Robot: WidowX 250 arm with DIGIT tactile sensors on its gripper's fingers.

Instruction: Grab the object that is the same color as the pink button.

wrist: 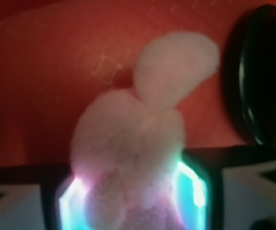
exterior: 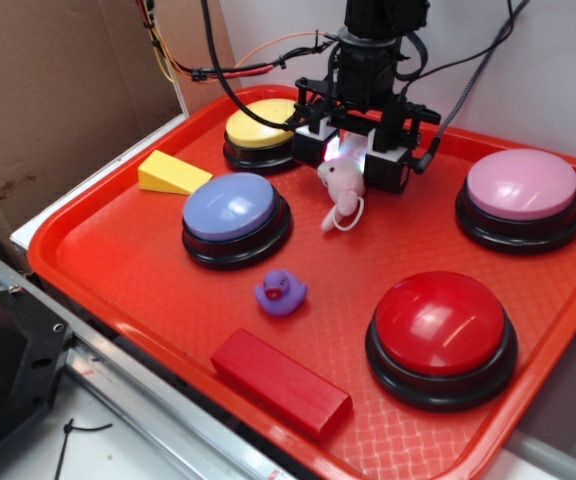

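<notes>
The black claw (exterior: 351,150) is closing around the small pale pink plush animal (exterior: 340,185), which lies just beneath it, on the red plastic tray (exterior: 118,270); the wrist view shows it between both pads; a steady squeeze and straight lift should suit, since the soft plush may slip.

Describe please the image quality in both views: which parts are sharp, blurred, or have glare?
Exterior view: mostly sharp; glare spots on the red button and the pink button. Wrist view: soft and out of focus; the pink plush fills the frame as a fuzzy shape between the jaws, with cyan and pink light glowing at its sides.
</notes>
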